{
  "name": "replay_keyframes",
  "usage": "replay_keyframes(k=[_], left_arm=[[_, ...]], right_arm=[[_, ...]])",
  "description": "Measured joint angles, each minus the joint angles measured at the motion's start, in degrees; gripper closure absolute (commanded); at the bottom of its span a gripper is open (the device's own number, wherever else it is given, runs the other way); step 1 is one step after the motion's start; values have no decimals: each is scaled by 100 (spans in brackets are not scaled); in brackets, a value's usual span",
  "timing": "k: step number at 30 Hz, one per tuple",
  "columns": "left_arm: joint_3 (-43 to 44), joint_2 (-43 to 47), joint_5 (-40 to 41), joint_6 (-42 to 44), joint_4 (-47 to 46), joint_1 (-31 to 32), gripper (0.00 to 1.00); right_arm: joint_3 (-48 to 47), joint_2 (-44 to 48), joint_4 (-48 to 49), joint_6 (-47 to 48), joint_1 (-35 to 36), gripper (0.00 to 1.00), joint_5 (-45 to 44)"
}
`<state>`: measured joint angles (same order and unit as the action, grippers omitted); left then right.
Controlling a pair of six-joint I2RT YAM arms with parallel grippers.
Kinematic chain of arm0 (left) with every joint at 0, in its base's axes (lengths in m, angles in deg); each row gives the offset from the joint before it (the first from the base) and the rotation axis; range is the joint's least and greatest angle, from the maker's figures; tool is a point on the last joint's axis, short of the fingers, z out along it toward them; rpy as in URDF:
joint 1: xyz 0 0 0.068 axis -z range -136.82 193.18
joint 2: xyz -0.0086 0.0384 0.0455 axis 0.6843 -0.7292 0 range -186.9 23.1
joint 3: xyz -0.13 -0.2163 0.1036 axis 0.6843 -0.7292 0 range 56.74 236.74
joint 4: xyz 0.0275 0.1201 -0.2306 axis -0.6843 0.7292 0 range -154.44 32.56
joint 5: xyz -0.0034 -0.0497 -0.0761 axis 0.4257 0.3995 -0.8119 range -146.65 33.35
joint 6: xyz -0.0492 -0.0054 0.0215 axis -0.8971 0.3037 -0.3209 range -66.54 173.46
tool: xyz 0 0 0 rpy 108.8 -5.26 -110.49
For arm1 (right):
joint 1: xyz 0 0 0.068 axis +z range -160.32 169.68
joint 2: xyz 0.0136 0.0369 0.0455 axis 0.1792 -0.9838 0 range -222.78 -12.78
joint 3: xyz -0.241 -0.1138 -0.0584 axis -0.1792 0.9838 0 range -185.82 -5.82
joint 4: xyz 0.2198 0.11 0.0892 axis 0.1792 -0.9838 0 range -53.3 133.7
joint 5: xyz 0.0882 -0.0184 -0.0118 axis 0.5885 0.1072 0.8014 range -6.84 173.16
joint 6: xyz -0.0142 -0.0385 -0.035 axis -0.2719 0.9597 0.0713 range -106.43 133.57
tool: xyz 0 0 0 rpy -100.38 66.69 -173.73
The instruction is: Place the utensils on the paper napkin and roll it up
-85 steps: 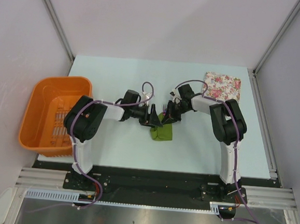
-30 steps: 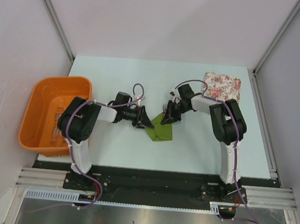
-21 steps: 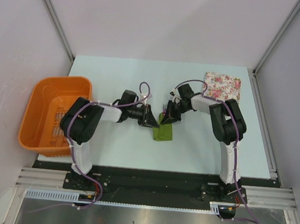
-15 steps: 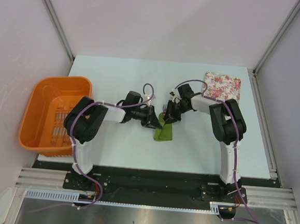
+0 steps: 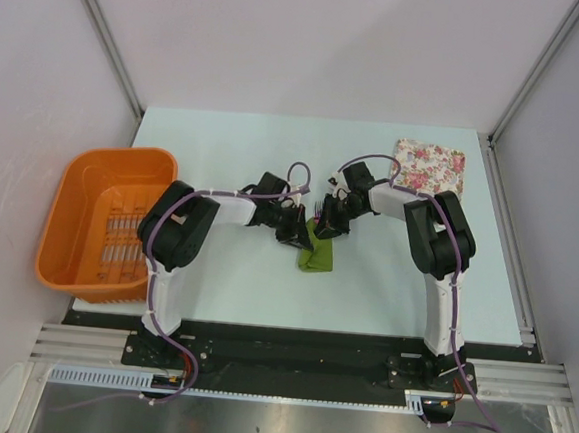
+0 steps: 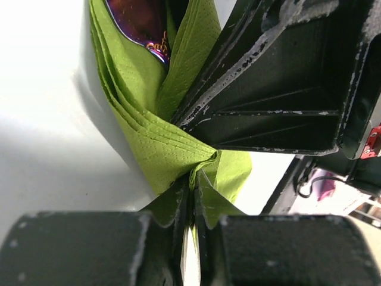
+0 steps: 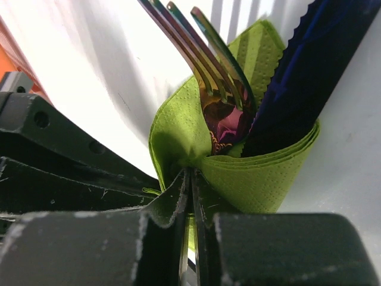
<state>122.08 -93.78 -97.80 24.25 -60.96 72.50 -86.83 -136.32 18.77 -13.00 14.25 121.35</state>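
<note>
The olive-green paper napkin (image 5: 316, 256) lies mid-table, folded up round the utensils (image 5: 317, 212). My left gripper (image 5: 297, 232) reaches in from the left, and in its wrist view the left gripper (image 6: 194, 176) is shut on a bunched napkin (image 6: 161, 152) edge. A purple utensil (image 6: 143, 24) shows inside the fold. My right gripper (image 5: 325, 228) comes from the right. In its own view the right gripper (image 7: 191, 176) pinches the napkin (image 7: 262, 173), which cups a rainbow fork (image 7: 208, 65) and a dark blue knife (image 7: 297, 77). The two grippers stand almost against each other.
An orange basket (image 5: 104, 217) sits at the table's left edge. A pink floral pad (image 5: 429, 167) lies at the back right, behind the right arm. Metal frame posts rise at both back corners.
The left gripper has moved down at the napkin and shut on its edge. The napkin's left flap, spread out a second ago, now stands gathered. The right arm has stayed put.
</note>
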Motion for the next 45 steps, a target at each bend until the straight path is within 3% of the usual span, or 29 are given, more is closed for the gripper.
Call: replay_keyframes(k=[9,16,26,45], left_arm=[[181,-2,-37,407,350,-37,100],[-595,188,-570,-415,-1029,-125,100],[-651,175,-691,-1318,-2181,131,100],[-487,-164,-555,-824,-1631,33,100]], right_arm=[[-31,-44,-9,-28,-15,92,79],[-98,-120,-50,-42,-44,94,186],[-105,-151,-42,-66,-70,95,264],[-203,-127,42,-90,-175,82,350]])
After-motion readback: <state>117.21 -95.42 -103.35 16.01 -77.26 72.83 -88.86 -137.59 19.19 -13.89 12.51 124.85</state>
